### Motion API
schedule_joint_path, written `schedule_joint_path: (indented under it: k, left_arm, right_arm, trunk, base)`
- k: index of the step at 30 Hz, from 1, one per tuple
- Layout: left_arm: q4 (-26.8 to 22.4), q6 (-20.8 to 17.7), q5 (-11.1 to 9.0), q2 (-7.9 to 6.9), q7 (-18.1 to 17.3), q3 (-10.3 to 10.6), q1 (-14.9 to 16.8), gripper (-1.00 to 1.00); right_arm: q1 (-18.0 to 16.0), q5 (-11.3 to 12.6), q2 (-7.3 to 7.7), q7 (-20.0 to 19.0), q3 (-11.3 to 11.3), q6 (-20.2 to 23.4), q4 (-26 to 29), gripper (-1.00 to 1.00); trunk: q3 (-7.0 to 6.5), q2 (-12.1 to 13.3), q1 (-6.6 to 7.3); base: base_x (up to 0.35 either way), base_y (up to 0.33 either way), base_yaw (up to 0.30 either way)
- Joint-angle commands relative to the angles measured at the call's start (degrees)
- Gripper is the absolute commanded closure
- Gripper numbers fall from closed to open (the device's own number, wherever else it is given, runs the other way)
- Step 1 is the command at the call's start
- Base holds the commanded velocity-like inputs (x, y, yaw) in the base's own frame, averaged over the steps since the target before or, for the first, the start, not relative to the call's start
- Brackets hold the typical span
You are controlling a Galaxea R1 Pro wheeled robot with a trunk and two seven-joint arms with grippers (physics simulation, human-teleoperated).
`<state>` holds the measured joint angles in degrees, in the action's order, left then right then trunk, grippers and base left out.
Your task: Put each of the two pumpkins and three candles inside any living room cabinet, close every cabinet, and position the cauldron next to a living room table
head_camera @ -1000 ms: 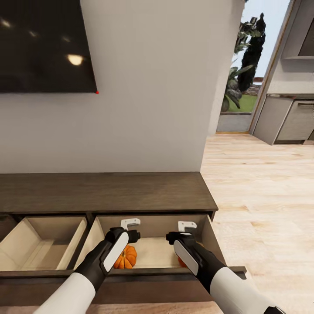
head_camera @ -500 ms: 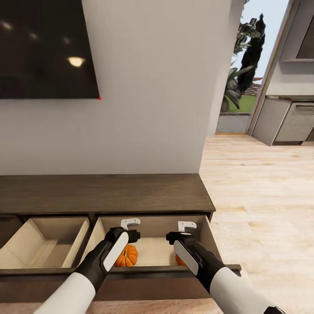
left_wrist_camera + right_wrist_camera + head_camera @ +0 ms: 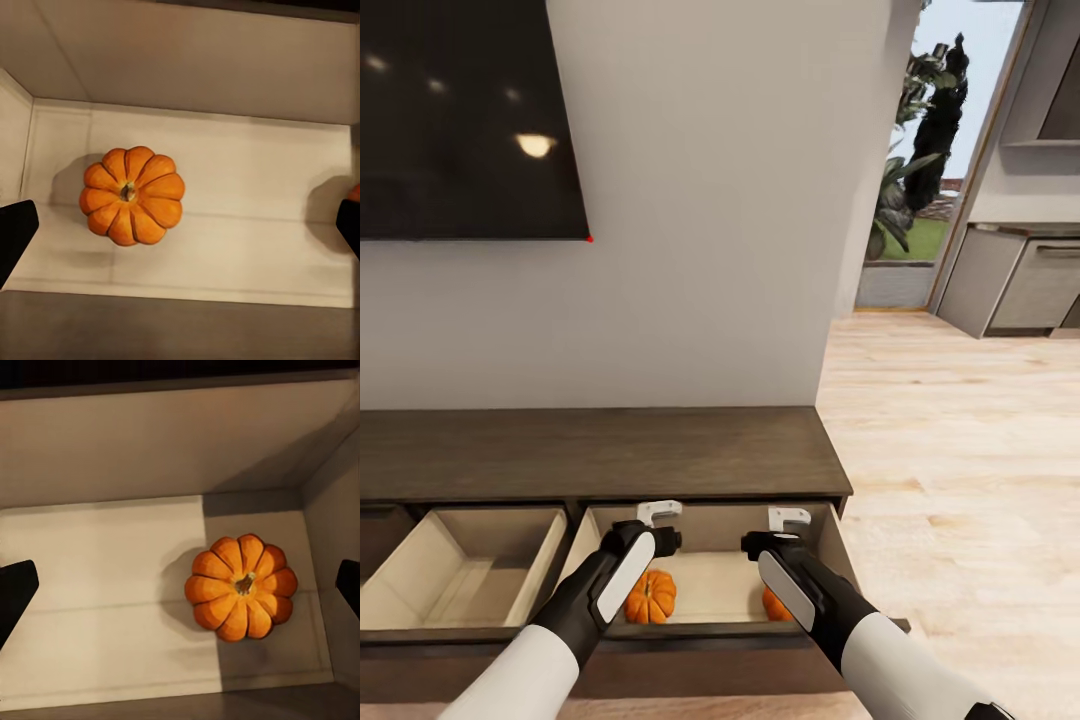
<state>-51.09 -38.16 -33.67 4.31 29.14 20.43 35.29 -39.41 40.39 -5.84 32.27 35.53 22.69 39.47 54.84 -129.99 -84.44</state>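
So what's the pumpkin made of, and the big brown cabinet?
The pumpkin looks like a real gourd: matte orange ribbed skin, short dry stem, though it could be plastic. The cabinet looks like dark brown wood with streaky grain; its open drawer is smooth pale beige inside.

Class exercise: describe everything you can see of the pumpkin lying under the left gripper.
The pumpkin is small, orange and deeply ribbed, with a short dark stem at its centre pointing up. It sits upright on the pale beige floor of the open drawer, nearer the drawer's left wall but apart from it. Nothing grips it; the open left gripper hangs above.
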Motion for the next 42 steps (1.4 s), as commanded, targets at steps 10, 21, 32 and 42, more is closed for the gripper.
schedule_joint_path:
  k: [10, 21, 32, 42]
  left_arm:
    - [-0.11, -1.07, -0.77, -0.03, 0.25, 0.14, 0.04, -1.0]
    - [-0.9, -6.59, -2.82, -0.09, 0.35, -0.87, 0.04, -1.0]
    - [-0.94, -6.92, -3.5, -0.1, 0.64, -1.27, 0.04, -1.0]
    - [-0.95, -6.92, -3.55, -0.04, 0.75, -1.27, 0.04, -1.0]
  right_arm:
    - [-0.06, 0.46, 0.04, 0.44, 0.25, 2.3, 0.08, -1.0]
    - [-0.06, 0.56, 0.04, 0.51, 0.24, 4.71, 0.1, -1.0]
    - [-0.06, 0.57, -0.01, 0.43, 0.25, 4.67, 0.13, -1.0]
    - [-0.06, 0.57, -0.05, 0.42, 0.25, 4.5, 0.15, -1.0]
  trunk:
    - [-1.74, 4.0, 2.21]
    - [-3.72, 8.41, 4.63]
    - [-5.69, 12.82, 7.04]
    - [-7.49, 16.83, 9.24]
  base:
    - [0.0, 0.0, 0.0]
    - [-0.043, 0.0, 0.0]
    - [-0.15, 0.0, 0.0]
    - [-0.025, 0.0, 0.0]
